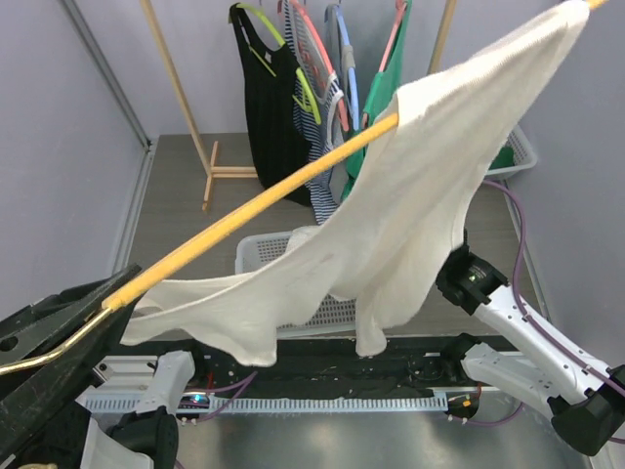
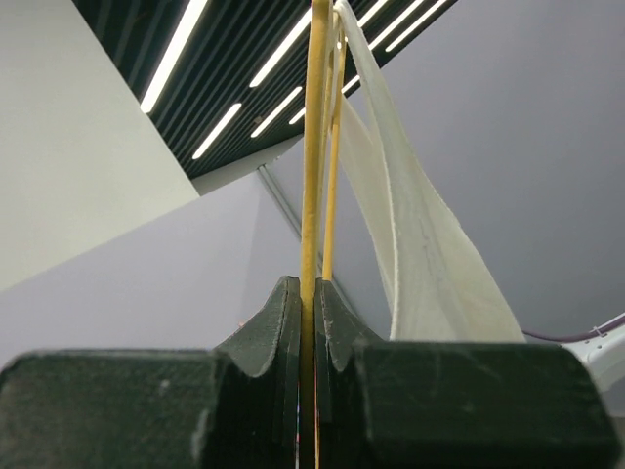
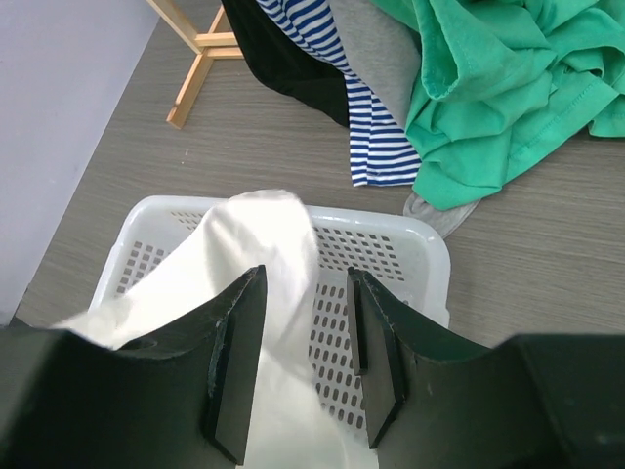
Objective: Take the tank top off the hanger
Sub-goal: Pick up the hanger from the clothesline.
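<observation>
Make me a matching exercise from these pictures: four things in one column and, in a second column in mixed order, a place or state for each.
Things:
1. hanger
2. tank top
3. basket
4. green shirt

Places or states:
A. standing on the floor
B. draped over the hanger
C. hanging on the rack at the back
D. clamped in the left end effector

Pairs: 1-D, 2-B, 3-A, 4-C.

Over on the grey wood-look floor (image 1: 181, 220), a wooden clothes rack (image 1: 232, 173) carries a black top (image 1: 271, 117), a blue-and-white striped one (image 3: 376, 127) and a green one (image 3: 498, 88) side by side, with a white perforated laundry basket (image 1: 256, 249) on the floor just before them.
</observation>
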{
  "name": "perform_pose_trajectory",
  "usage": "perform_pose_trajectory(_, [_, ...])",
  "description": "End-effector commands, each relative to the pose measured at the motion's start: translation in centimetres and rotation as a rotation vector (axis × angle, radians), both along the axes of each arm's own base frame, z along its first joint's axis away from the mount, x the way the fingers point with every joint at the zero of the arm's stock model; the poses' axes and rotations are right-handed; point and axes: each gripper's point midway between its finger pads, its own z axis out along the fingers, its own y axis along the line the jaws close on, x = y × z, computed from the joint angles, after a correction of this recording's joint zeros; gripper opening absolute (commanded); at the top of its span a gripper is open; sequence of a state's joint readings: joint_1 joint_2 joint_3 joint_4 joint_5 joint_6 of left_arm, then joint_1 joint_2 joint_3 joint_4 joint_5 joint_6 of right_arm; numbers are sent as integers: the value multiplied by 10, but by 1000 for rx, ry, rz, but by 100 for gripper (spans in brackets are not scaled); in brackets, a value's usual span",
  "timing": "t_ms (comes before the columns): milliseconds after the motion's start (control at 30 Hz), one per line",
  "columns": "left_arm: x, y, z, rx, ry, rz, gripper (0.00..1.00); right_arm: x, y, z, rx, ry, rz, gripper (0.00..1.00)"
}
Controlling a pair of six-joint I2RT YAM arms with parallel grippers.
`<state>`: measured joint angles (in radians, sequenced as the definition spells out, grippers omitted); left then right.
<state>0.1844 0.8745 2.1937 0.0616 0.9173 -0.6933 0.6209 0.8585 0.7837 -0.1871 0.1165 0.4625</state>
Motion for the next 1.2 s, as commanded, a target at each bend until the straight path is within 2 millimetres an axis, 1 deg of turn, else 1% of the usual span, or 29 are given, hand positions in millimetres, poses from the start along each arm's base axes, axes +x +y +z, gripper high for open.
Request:
perform_pose_trajectory(0, [33,12,8,-77,39,28,0,-4,0,14,45,-46,8,47])
perform_pose_trajectory(67, [43,16,8,-91,48,47,0,-5,0,13,41,-44,8,47])
perform_pose_trajectory(100, [53,19,7,-97,58,64,0,-6,-1,15,42,-49,7,47])
perform_pose_trajectory(167, [66,24,8,-112,65,83,0,-6,-3,13,36,-46,4,46])
perform_pose_trajectory(200, [76,27,9,-120,76,91,0,-6,-3,13,36,-47,3,47])
perform_pose_trajectory(300, [94,34,15,-144,79,119,0,-7,-3,13,35,-46,1,47])
perform_pose_trajectory(333, [105,37,19,-153,84,125,0,-7,-4,13,37,-45,1,47])
perform_pose_trajectory(400, [117,42,24,-166,84,138,0,-6,-4,10,34,-40,-2,47])
perform_pose_trajectory(433, [130,45,26,-169,99,140,0,-6,-3,10,34,-40,-1,47])
perform_pose_trajectory(467, [127,44,31,-170,84,134,0,-5,-4,10,35,-38,-4,47])
perform_pose_trajectory(500, [129,45,34,-173,82,132,0,-5,-3,8,33,-34,-3,47])
perform_pose_trajectory(533, [137,47,35,-177,94,130,0,-5,-3,9,34,-35,-3,47])
perform_pose_trajectory(567, [135,46,38,-176,83,129,0,-4,-3,8,30,-34,-7,46])
perform_pose_trajectory(633, [140,48,37,-179,87,134,0,-4,-2,8,33,-34,-4,47])
perform_pose_trajectory(767, [149,49,24,-165,108,148,0,-3,-2,6,29,-27,-5,47])
perform_pose_trajectory(833, [148,46,17,-140,120,143,0,-3,-2,5,25,-26,-3,47])
perform_pose_trajectory(867, [145,44,13,-130,124,140,0,-3,-2,4,22,-24,-4,47])
perform_pose_trajectory(900, [150,43,6,-115,148,133,0,-3,-2,3,20,-22,-4,47])
perform_pose_trajectory(933, [150,39,-2,-83,163,121,0,-3,-1,2,19,-20,-2,47])
perform_pose_trajectory(967, [142,36,-7,-64,162,113,0,-2,-1,3,20,-20,-4,47])
perform_pose_trajectory(1000, [149,36,-16,-54,192,109,0,-2,0,1,17,-17,-1,46])
perform_pose_trajectory(1133, [154,32,-46,2,252,101,0,-2,-1,-1,15,-12,-4,46])
perform_pose_trajectory(1167, [154,32,-51,3,264,101,0,-2,0,0,16,-13,-3,46])
